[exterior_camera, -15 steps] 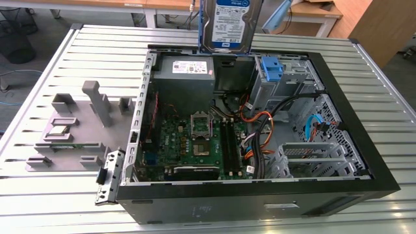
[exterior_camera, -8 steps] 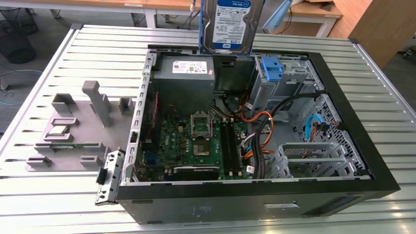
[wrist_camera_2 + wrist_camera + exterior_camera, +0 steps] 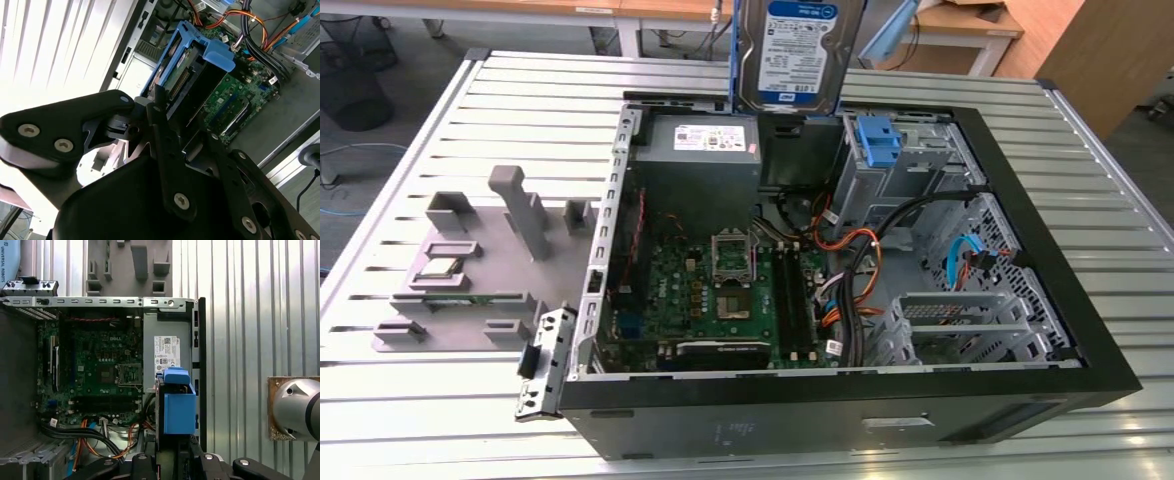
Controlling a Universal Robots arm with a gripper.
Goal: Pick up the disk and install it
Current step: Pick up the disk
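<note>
The disk [image 3: 798,55] is held upright above the far edge of the open computer case [image 3: 787,420], near the grey power supply [image 3: 700,140], its label turned toward the exterior view. In the second wrist view the gripper [image 3: 186,125] is clamped on the disk's blue carrier [image 3: 220,55], the fingers [image 3: 167,150] pressed against either side. The case is laid on the slatted counter [image 3: 520,110].

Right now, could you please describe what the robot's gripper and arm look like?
The matte black gripper has angular bar-shaped links fastened with round silver screws. In the first wrist view, a rounded silver-grey arm joint shows.
</note>
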